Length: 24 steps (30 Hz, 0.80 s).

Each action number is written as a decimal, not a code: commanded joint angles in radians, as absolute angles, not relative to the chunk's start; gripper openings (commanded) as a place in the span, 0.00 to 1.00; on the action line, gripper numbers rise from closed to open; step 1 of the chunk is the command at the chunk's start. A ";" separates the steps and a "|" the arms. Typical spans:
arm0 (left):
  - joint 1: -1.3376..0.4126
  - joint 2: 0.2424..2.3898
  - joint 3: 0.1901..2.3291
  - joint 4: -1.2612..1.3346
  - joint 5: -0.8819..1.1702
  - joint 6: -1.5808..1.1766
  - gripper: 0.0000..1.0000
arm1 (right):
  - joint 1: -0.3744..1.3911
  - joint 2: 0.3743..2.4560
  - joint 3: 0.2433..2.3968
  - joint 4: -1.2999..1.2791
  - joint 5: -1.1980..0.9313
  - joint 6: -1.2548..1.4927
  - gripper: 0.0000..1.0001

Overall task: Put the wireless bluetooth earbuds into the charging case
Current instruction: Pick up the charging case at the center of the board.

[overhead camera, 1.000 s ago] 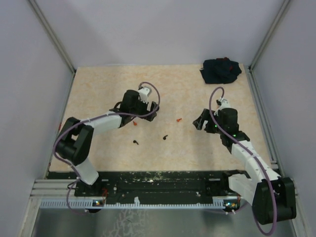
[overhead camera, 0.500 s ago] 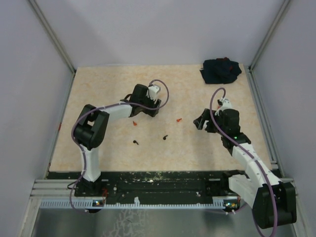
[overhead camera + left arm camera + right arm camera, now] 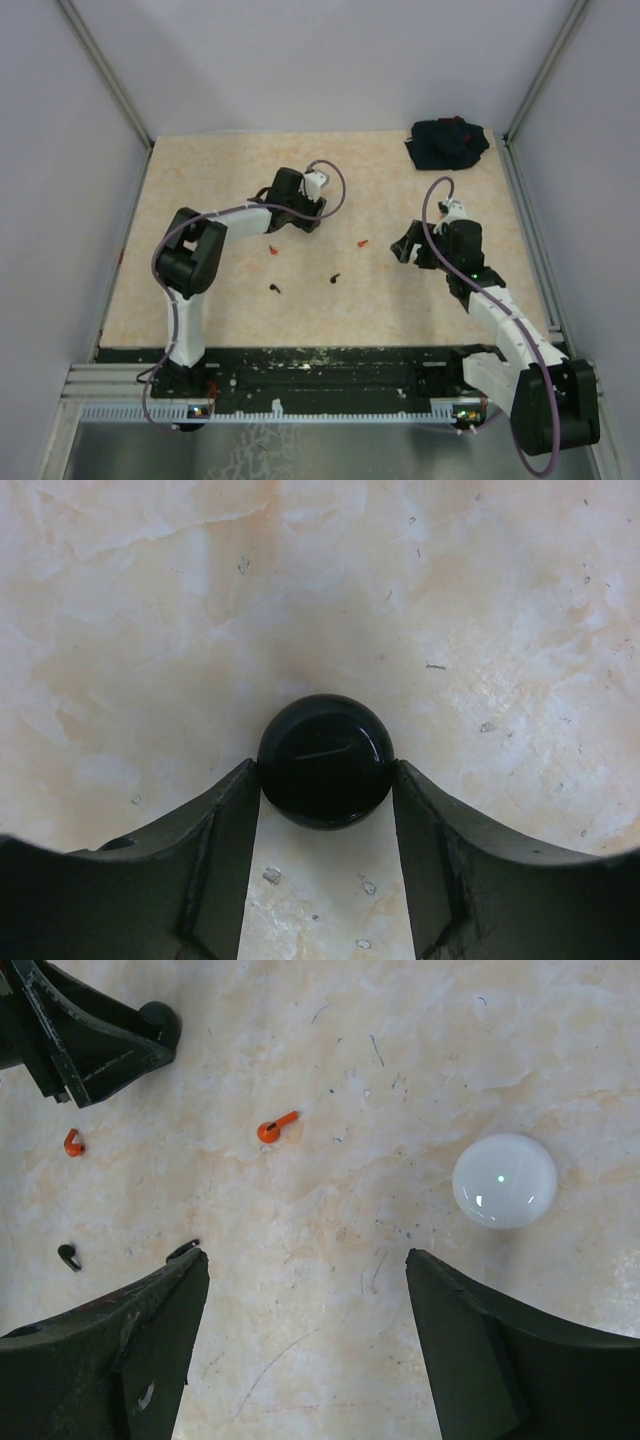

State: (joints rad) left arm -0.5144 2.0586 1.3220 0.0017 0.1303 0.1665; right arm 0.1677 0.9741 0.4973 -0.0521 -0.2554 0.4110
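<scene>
Beige marbled desk (image 3: 200, 180), grey walls round it. A dark cloth (image 3: 448, 142) sits in the far corner, well apart from both arms.

Left fingers (image 3: 225, 820) pinch a black puck (image 3: 325, 762) right at their tips, one tip touching each side. The puck rests on the desk and looks like a closed charging case. Right fingers (image 3: 150, 1330) are spread wide, hovering, holding nothing. A white puck (image 3: 505, 1181) lies just beyond one right fingertip, not touching it.

The earbuds in view all lie loose on the desk, none in a case:
- A red earbud (image 3: 277, 1127) lies ahead of the right fingers, in line with the gap between them.
- A second red earbud (image 3: 73, 1142) and a black earbud (image 3: 67, 1255) lie out past the other right finger, near the left fingers.
- A second black earbud (image 3: 183, 1250) lies just at that finger's tip.

Judgement: the buds are very light, hard, slick plastic, a rounded head on a thin stem, so they likely skid or flip if nudged. Best hold is across the stem, or head and stem together, with fingers low to the desk and a gentle squeeze. Both pucks look shut and probably need opening first.
</scene>
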 commanded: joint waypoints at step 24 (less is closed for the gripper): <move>-0.568 1.650 0.892 0.290 0.359 0.196 0.20 | 0.191 0.957 0.604 -0.011 -0.446 0.395 0.96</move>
